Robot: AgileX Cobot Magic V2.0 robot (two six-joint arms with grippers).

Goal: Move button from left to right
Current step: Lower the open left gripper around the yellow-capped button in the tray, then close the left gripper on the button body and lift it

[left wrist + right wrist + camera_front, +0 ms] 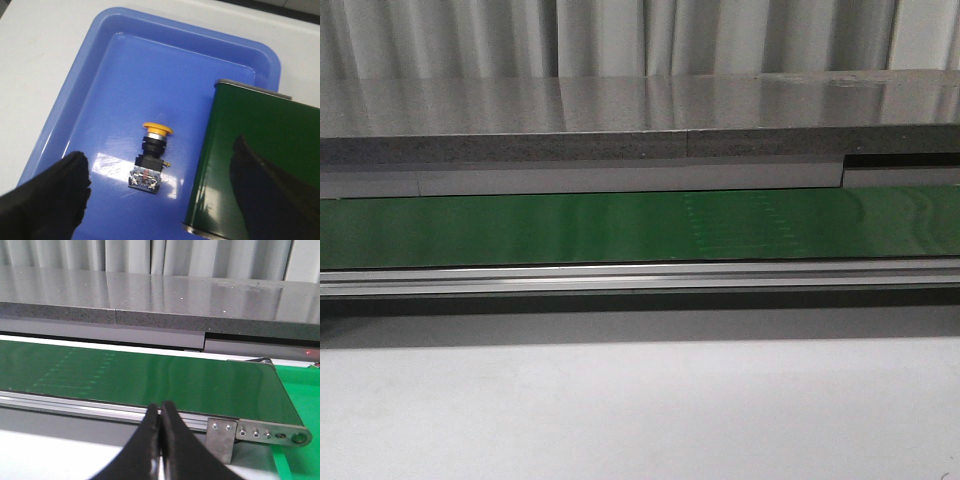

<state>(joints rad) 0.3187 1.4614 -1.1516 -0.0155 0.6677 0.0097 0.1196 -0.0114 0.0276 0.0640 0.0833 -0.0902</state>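
**Supervisor:** What are your grippers doing?

**Me:** My left gripper (160,200) hangs above the tray with its fingers (47,197) spread wide, holding nothing. The gap between them frames the button (150,157), which I judge is the line-up for a descent and pinch. My right gripper (161,440) has its fingers pressed together, empty, and faces the conveyor belt (150,382). It looks parked, waiting to take no part until a handover or none at all.

**Supervisor:** Where exactly is the button?

**Me:** It lies tipped on its side on the floor of the blue tray (75,105), yellow cap pointing away from my fingers, black body nearer them. The belt's end overhangs the tray's right side, just beside the button but not touching it.

**Supervisor:** And the front camera?

**Me:** It shows only the belt; no button, neither arm.
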